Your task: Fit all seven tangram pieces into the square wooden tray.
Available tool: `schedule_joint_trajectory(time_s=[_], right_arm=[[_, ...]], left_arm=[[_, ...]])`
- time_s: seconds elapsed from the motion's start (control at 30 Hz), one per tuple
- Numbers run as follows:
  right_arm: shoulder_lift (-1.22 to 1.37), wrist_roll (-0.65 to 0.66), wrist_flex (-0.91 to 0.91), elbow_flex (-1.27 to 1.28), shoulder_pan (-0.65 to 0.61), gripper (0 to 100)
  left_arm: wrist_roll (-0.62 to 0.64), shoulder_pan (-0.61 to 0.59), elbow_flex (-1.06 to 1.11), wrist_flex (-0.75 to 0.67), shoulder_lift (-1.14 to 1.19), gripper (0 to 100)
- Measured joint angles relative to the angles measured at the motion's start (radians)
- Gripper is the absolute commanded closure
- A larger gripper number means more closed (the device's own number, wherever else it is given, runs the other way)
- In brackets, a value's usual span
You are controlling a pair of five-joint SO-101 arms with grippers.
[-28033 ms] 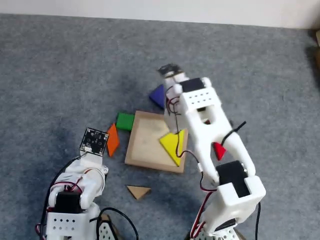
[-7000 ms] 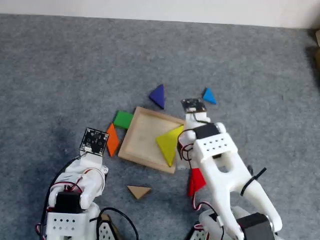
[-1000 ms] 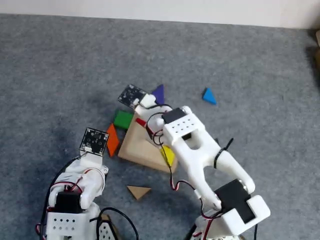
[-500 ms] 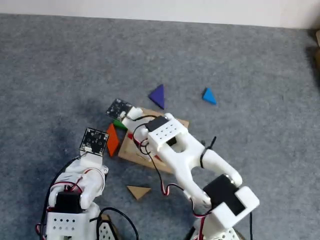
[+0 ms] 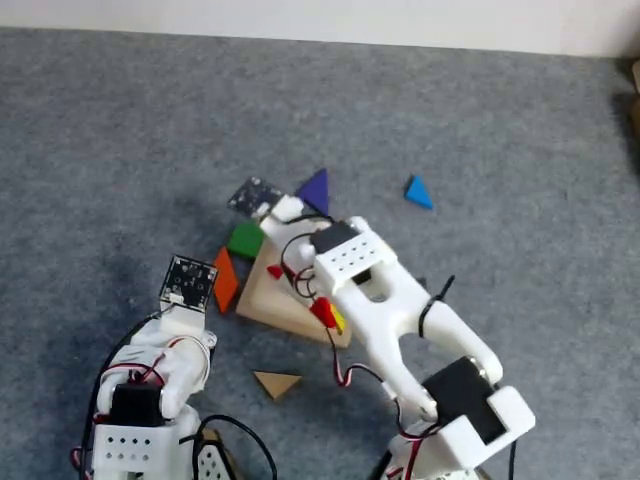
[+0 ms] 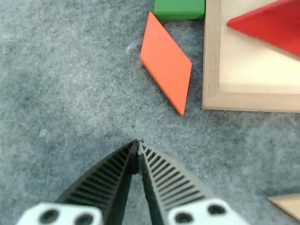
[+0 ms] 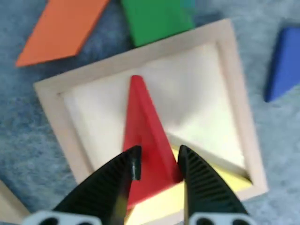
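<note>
- Wooden tray (image 7: 61, 124) holds the red triangle (image 7: 145, 131), its wide end touching the yellow triangle (image 7: 232, 180).
- Green square (image 7: 157, 18), orange parallelogram (image 7: 61, 26) just beside the tray's rim.

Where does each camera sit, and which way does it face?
High view: fixed overhead, looking down on the wooden tray; both arms show.
Left wrist view: on the left wrist, looking past the shut left gripper at the orange parallelogram.
Right wrist view: on the right wrist, looking past the right gripper, holding the red triangle, into the tray.
Both wrist views share tray, parallelogram, triangle.
</note>
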Motion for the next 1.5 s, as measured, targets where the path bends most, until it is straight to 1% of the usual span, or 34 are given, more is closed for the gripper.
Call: schedule_joint_trajectory(time_s=[0.4, 0.5, 0.57, 0.67, 0.77, 0.9, 1.0, 1.13, 1.2, 1.37, 1.5], right_arm=[[-0.006, -0.006, 0.000, -0.103, 0.058, 87.5], [-0.006, -0.066, 0.000, -0.103, 0.060, 87.9], [-0.006, -0.097, -0.008, -0.103, 0.060, 92.0], [-0.006, -0.124, -0.084, -0.103, 0.060, 99.7], [0.003, -0.172, -0.153, -0.103, 0.060, 99.2], [0.100, -0.232, -0.180, -0.103, 0.060, 99.3], [0.173, -0.244, -0.181, -0.103, 0.051, 99.3], [0.198, -0.245, -0.186, -0.103, 0.011, 99.3], [0.198, -0.245, -0.175, -0.103, -0.015, 99.3], [0.186, -0.247, -0.057, -0.103, -0.089, 99.3], [0.150, -0.249, 0.023, -0.103, -0.104, 99.3]], left_arm=[[0.000, 0.000, 0.000, 0.000, 0.000, 99], [0.000, 0.000, 0.000, 0.000, 0.000, 99], [0.000, 0.000, 0.000, 0.000, 0.000, 99], [0.000, 0.000, 0.000, 0.000, 0.000, 99], [0.000, 0.000, 0.000, 0.000, 0.000, 99], [0.000, 0.000, 0.000, 0.000, 0.000, 99], [0.000, 0.000, 0.000, 0.000, 0.000, 99], [0.000, 0.000, 0.000, 0.000, 0.000, 99], [0.000, 0.000, 0.000, 0.000, 0.000, 99], [0.000, 0.000, 0.000, 0.000, 0.000, 99], [0.000, 0.000, 0.000, 0.000, 0.000, 99]])
